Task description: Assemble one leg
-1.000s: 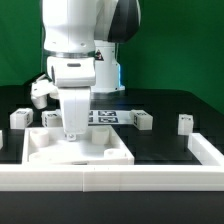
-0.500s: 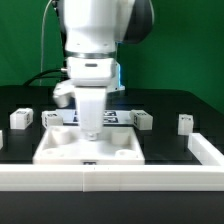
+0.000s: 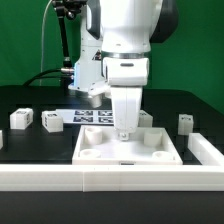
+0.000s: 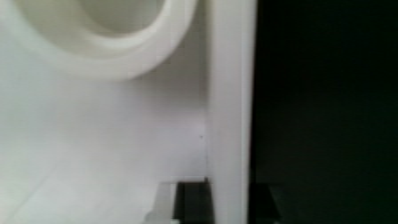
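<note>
My gripper reaches straight down and is shut on the rear edge of the large flat white panel, which has round corner sockets. The panel lies flat on the black table towards the exterior view's right. In the wrist view the panel's thin edge runs between my two dark fingers, and one round socket shows. Loose legs, small white square posts, stand behind the panel: two at the left, one beside my gripper, one at the right. None is held.
The marker board lies on the table behind the panel. A low white rail runs along the front edge and another one up the right side, close to the panel's right corner. A green backdrop stands behind.
My arm has moved to the exterior view's right and the panel has slid with it, from left of centre to near the right rail. The legs have not moved.
</note>
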### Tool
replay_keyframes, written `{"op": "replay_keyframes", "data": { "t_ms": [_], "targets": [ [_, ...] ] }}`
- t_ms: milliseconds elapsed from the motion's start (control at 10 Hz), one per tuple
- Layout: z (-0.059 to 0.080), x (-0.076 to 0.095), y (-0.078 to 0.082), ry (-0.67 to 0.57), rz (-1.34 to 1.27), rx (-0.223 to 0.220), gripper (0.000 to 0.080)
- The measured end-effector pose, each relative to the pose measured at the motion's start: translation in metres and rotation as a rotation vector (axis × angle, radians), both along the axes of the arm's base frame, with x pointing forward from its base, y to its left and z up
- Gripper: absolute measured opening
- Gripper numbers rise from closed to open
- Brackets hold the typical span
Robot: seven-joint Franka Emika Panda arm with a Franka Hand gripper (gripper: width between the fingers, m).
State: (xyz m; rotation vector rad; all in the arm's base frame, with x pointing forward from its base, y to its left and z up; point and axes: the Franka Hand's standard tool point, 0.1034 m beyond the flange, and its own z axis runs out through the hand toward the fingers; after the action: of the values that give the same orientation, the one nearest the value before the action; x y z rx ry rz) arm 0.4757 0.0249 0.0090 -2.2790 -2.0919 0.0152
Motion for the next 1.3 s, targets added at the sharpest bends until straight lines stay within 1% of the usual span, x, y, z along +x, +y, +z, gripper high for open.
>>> {"op": "replay_keyframes", "data": {
  "t_ms": [300,600,700,800,1100,1200,1300],
  "targets": [
    [0.0,0.0,0.002,0.0,0.002,0.0,0.006],
    [-0.001,0.007,0.035,-0.002,0.035,0.018,0.006],
    [-0.001,0.012,0.041,-0.001,0.029,0.02,0.006],
    [-0.001,0.013,0.044,0.001,0.035,0.021,0.006],
    [-0.002,0.013,0.044,0.005,0.031,0.019,0.006],
    [-0.002,0.013,0.044,0.005,0.031,0.019,0.0166],
    [-0.002,0.013,0.044,0.006,0.03,0.019,0.0306]
  ]
}}
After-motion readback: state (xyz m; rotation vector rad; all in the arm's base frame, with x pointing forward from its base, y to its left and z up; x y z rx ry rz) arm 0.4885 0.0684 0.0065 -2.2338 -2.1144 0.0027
